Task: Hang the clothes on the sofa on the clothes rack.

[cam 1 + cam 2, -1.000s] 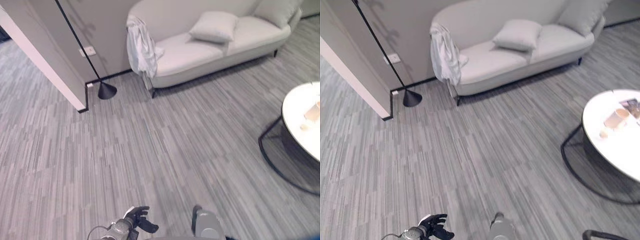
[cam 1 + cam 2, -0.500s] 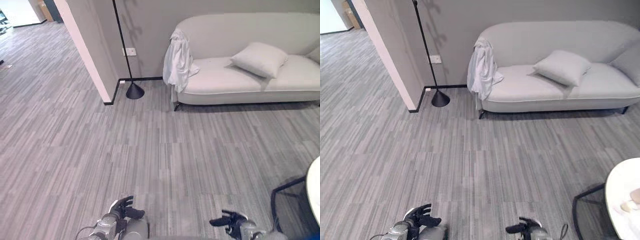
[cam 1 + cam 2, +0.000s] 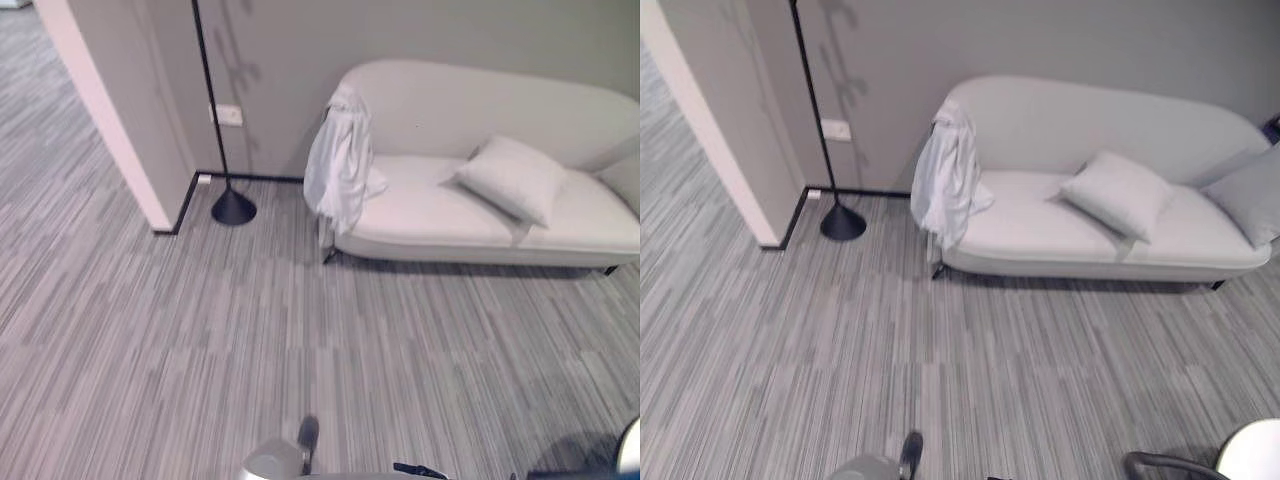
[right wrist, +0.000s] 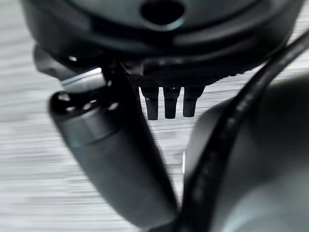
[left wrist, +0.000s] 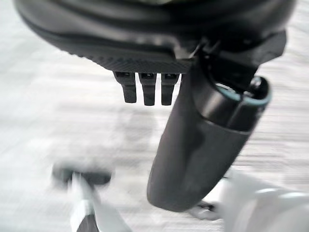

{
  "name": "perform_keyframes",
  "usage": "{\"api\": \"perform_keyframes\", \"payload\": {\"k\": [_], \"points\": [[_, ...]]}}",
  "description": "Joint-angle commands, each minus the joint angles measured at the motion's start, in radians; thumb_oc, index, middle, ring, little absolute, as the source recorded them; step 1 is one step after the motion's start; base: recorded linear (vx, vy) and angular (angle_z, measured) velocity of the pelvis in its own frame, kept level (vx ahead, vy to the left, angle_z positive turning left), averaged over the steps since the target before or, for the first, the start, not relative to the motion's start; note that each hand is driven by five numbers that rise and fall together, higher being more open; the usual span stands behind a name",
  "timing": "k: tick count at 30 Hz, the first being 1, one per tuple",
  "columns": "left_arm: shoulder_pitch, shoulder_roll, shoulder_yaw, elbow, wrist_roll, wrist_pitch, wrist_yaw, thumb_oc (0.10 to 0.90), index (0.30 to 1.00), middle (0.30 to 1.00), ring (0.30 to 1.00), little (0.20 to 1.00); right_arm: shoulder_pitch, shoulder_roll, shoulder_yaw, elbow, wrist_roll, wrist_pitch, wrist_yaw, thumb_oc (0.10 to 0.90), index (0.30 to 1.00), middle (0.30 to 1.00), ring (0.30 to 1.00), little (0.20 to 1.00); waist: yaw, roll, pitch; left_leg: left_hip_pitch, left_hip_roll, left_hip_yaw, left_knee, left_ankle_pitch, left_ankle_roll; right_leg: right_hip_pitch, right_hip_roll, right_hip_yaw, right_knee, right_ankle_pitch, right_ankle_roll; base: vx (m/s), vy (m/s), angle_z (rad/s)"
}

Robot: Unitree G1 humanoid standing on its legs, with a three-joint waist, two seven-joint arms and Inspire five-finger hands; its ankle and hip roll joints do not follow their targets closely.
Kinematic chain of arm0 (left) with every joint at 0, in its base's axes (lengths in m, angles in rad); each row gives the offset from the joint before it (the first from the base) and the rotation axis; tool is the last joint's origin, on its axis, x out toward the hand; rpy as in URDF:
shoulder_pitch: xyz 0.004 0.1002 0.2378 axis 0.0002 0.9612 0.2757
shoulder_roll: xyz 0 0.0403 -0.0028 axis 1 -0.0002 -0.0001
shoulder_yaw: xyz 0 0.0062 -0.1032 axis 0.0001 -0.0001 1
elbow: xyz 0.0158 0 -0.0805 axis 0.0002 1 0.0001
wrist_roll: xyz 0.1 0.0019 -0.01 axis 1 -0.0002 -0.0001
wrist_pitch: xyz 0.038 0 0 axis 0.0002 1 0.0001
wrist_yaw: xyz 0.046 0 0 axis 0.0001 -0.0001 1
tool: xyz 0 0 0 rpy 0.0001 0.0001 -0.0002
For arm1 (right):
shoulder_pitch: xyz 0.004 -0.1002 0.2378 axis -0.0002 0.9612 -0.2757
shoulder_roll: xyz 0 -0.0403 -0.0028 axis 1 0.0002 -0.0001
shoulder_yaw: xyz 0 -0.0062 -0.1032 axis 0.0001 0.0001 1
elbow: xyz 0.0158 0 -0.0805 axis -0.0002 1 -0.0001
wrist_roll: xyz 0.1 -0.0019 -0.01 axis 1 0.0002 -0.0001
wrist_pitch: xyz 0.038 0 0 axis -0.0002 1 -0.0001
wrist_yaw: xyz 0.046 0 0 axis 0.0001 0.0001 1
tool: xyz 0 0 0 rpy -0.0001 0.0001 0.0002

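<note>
A white garment (image 3: 340,160) is hanging over the left arm of the pale sofa (image 3: 470,190), draped from the top of the armrest down its outer side, so its long axis is running vertically, top edge bunched on the arm and loose hem pointing down toward the floor (image 3: 200,340). One fold is spilling onto the seat cushion just beside the arm. The sofa is standing against the grey wall (image 3: 300,60), its long side running along that wall, with a square pillow (image 3: 510,178) leaning tilted on the seat toward the right end and a second cushion (image 3: 1250,200) at the far right corner. Left of the sofa's garment end, a black clothes rack (image 3: 232,206) is standing with its thin pole rising upright from a cone base, close to the wall's protruding corner (image 3: 120,130). Between the rack base and the sofa arm a strip of bare striped carpet is lying open, and a wide stretch of floor is spreading in front of the sofa's front edge. The left hand (image 5: 149,89) is showing in its wrist view with fingers extended and relaxed, holding nothing; the right hand (image 4: 166,104) is likewise showing straight, spread fingers with nothing between them and the thumb.
</note>
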Motion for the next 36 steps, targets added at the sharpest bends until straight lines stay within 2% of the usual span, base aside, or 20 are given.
{"api": "perform_keyframes", "payload": {"k": [1, 3, 4, 5, 8, 16, 18, 19, 20, 22, 23, 24, 25, 27, 28, 29, 30, 32, 33, 36], "points": [[-0.119, -0.037, -0.113, -0.077, 0.078, -0.06, 0.034, 0.8, 0.9, 0.9, 0.9, 0.9, -0.107, -0.053, -0.007, -0.044, -0.095, -0.033, -0.115, 0.8, 0.9, 0.9, 0.9, 0.9, -0.073, 0.14, 0.028, 0.119, 0.095, -0.04, -0.082, -0.025, -0.077, -0.138, 0.04, -0.072, -0.224, 0.193, -0.064, 0.35, -0.005, 0.79], [-0.146, -0.026, -0.145, -0.12, 0.064, -0.071, 0.044, 0.8, 0.9, 0.9, 0.9, 0.9, -0.132, -0.052, -0.001, -0.08, -0.106, -0.033, -0.159, 0.8, 0.9, 0.9, 0.9, 0.9, -0.109, 0.133, 0.044, 0.168, 0.09, -0.07, -0.082, -0.067, -0.089, -0.175, 0.068, -0.084, -0.4, 0.173, -0.074, 0.44, -0.109, 0.82], [-0.176, -0.014, -0.175, -0.143, 0.053, -0.078, 0.056, 0.8, 0.9, 0.9, 0.9, 0.9, -0.159, -0.046, 0.013, -0.099, -0.097, -0.027, -0.179, 0.8, 0.9, 0.9, 0.9, 0.9, -0.138, 0.115, 0.052, 0.219, 0.087, -0.096, -0.082, -0.111, -0.109, -0.209, 0.083, -0.076, -0.627, 0.202, -0.074, 0.41, -0.14, 0.42], [-0.177, -0.014, -0.175, -0.143, 0.053, -0.078, 0.056, 0.8, 0.9, 0.9, 0.9, 0.9, -0.16, -0.045, 0.013, -0.099, -0.097, -0.027, -0.18, 0.8, 0.9, 0.9, 0.9, 0.9, -0.14, 0.116, 0.052, 0.218, 0.089, -0.098, -0.082, -0.109, -0.109, -0.204, 0.086, -0.08, -0.639, 0.209, -0.075, 0.49, -0.191, 0.34], [-0.208, -0.028, -0.175, -0.134, 0.047, -0.082, 0.065, 0.8, 0.9, 0.9, 0.9, 0.9, -0.167, -0.033, 0.014, -0.132, -0.082, -0.017, -0.199, 0.8, 0.9, 0.9, 0.9, 0.9, -0.19, 0.085, 0.058, 0.31, 0.099, -0.156, -0.082, -0.196, -0.137, -0.273, 0.092, 0.023, -0.924, 0.313, -0.026, 0.46, -0.163, 0.79], [-0.139, -0.074, -0.185, -0.049, 0.078, -0.067, 0.056, 0.8, 0.9, 0.9, 0.9, 0.9, -0.195, -0.048, -0.04, -0.147, -0.012, -0.025, -0.26, 0.8, 0.9, 0.9, 0.9, 0.9, -0.212, 0.089, 0.014, 0.413, 0.187, -0.174, -0.082, -0.284, -0.174, -0.248, 0.094, 0.014, -0.986, 0.382, -0.027, 0.46, -0.161, 0.43], [-0.118, -0.074, -0.153, -0.018, 0.056, -0.053, 0.05, 0.8, 0.9, 0.9, 0.9, 0.9, -0.19, -0.046, -0.103, -0.037, 0.135, -0.031, -0.239, 0.8, 0.9, 0.9, 0.9, 0.9, -0.201, 0.103, 0.001, 0.414, 0.228, -0.179, -0.052, -0.237, -0.2, -0.226, 0.127, 0.006, -0.97, 0.362, -0.042, 0.45, -0.224, 0.07], [-0.11, -0.073, -0.135, -0.002, 0.025, -0.048, 0.051, 0.8, 0.9, 0.9, 0.9, 0.9, -0.188, -0.047, -0.187, 0.106, 0.292, -0.032, -0.228, 0.8, 0.9, 0.9, 0.9, 0.9, -0.177, 0.119, -0.011, 0.374, 0.257, -0.189, 0.061, -0.162, -0.232, -0.175, 0.158, -0.018, -0.986, 0.334, -0.061, 0.37, -0.204, 0.09], [-0.11, -0.073, -0.135, -0.002, 0.025, -0.048, 0.051, 0.8, 0.9, 0.9, 0.9, 0.9, -0.189, -0.047, -0.187, 0.108, 0.293, -0.033, -0.227, 0.8, 0.9, 0.9, 0.9, 0.9, -0.18, 0.114, -0.013, 0.368, 0.252, -0.193, 0.062, -0.157, -0.231, -0.178, 0.151, -0.02, -0.987, 0.336, -0.06, 0.51, -0.255, 0.38], [-0.109, -0.068, -0.145, -0.002, 0.01, -0.05, 0.054, 0.8, 0.9, 0.9, 0.9, 0.9, -0.184, -0.045, -0.223, 0.179, 0.381, -0.048, -0.25, 0.8, 0.9, 0.9, 0.9, 0.9, -0.145, 0.1, 0.003, 0.248, 0.248, -0.174, 0.332, -0.019, -0.299, -0.087, 0.162, -0.043, -1.009, 0.287, -0.092, 0.33, -0.171, 0.26], [-0.109, -0.068, -0.145, -0.002, 0.01, -0.05, 0.054, 0.8, 0.9, 0.9, 0.9, 0.9, -0.184, -0.045, -0.223, 0.179, 0.381, -0.048, -0.25, 0.8, 0.9, 0.9, 0.9, 0.9, -0.146, 0.099, 0.002, 0.246, 0.247, -0.175, 0.332, -0.017, -0.298, -0.089, 0.161, -0.044, -1.009, 0.287, -0.092, 0.29, -0.198, -0.01], [-0.12, -0.068, -0.179, -0.032, -0.01, -0.07, 0.075, 0.8, 0.9, 0.9, 0.9, 0.9, -0.201, -0.036, -0.247, 0.201, 0.439, -0.069, -0.304, 0.8, 0.9, 0.9, 0.9, 0.9, -0.119, 0.069, 0.035, 0.136, 0.245, -0.11, 0.508, 0.029, -0.281, -0.037, 0.145, -0.048, -1.009, 0.259, -0.122, 0.22, -0.178, 0.04], [-0.13, -0.069, -0.198, -0.046, -0.016, -0.069, 0.079, 0.8, 0.9, 0.9, 0.9, 0.9, -0.218, -0.039, -0.256, 0.205, 0.476, -0.074, -0.328, 0.8, 0.9, 0.9, 0.9, 0.9, -0.101, 0.063, 0.053, 0.078, 0.253, -0.067, 0.571, 0.002, -0.257, -0.024, 0.141, -0.041, -1.009, 0.247, -0.127, 0.3, -0.222, 0.19], [-0.143, -0.074, -0.227, -0.056, -0.004, -0.069, 0.092, 0.8, 0.9, 0.9, 0.9, 0.9, -0.239, -0.046, -0.245, 0.214, 0.495, -0.075, -0.345, 0.8, 0.9, 0.9, 0.9, 0.9, -0.087, 0.057, 0.067, 0.026, 0.256, -0.023, 0.571, -0.043, -0.242, -0.01, 0.133, -0.038, -1.009, 0.234, -0.127, 0.16, -0.073, 0.0], [-0.148, -0.079, -0.242, -0.074, -0.014, -0.069, 0.102, 0.8, 0.9, 0.9, 0.9, 0.9, -0.258, -0.04, -0.245, 0.211, 0.537, -0.073, -0.351, 0.8, 0.9, 0.9, 0.9, 0.9, -0.062, 0.052, 0.076, -0.044, 0.226, 0.034, 0.516, -0.122, -0.216, 0.013, 0.123, -0.029, -1.009, 0.214, -0.119, 0.14, -0.025, -0.12], [-0.148, -0.079, -0.242, -0.074, -0.014, -0.069, 0.102, 0.8, 0.9, 0.9, 0.9, 0.9, -0.258, -0.04, -0.245, 0.211, 0.537, -0.073, -0.351, 0.8, 0.9, 0.9, 0.9, 0.9, -0.063, 0.051, 0.075, -0.045, 0.225, 0.034, 0.513, -0.12, -0.216, 0.012, 0.122, -0.029, -1.009, 0.214, -0.119, 0.38, -0.006, -0.12], [-0.137, -0.09, -0.237, -0.079, -0.028, -0.071, 0.112, 0.8, 0.9, 0.9, 0.9, 0.9, -0.274, -0.04, -0.256, 0.187, 0.578, -0.096, -0.358, 0.8, 0.9, 0.9, 0.9, 0.9, -0.046, 0.074, 0.064, -0.096, 0.182, 0.066, 0.316, -0.13, -0.197, 0.033, 0.142, -0.029, -1.009, 0.177, -0.107, 0.31, 0.045, -0.08], [-0.133, -0.094, -0.236, -0.075, -0.023, -0.065, 0.109, 0.8, 0.9, 0.9, 0.9, 0.9, -0.28, -0.043, -0.257, 0.18, 0.569, -0.086, -0.354, 0.8, 0.9, 0.9, 0.9, 0.9, -0.036, 0.086, 0.053, -0.091, 0.168, 0.068, 0.184, -0.073, -0.197, 0.042, 0.154, -0.026, -1.009, 0.164, -0.106, 0.29, 0.047, -0.11], [-0.119, -0.101, -0.23, -0.056, -0.028, -0.059, 0.099, 0.8, 0.9, 0.9, 0.9, 0.9, -0.307, -0.046, -0.251, 0.145, 0.59, -0.076, -0.34, 0.8, 0.9, 0.9, 0.9, 0.9, -0.014, 0.112, 0.047, -0.132, 0.173, 0.075, 0.052, 0.028, -0.213, 0.075, 0.191, -0.013, -1.009, 0.127, -0.114, 0.27, 0.046, 0.02], [-0.097, -0.085, -0.163, -0.011, -0.051, -0.06, 0.105, 0.8, 0.9, 0.9, 0.9, 0.9, -0.319, -0.056, -0.272, 0.116, 0.62, -0.097, -0.317, 0.8, 0.9, 0.9, 0.9, 0.9, -0.007, 0.103, 0.013, -0.054, 0.139, 0.036, -0.016, 0.023, -0.189, 0.119, 0.207, -0.013, -1.009, 0.104, -0.12, 0.35, 0.046, -0.26]]}}
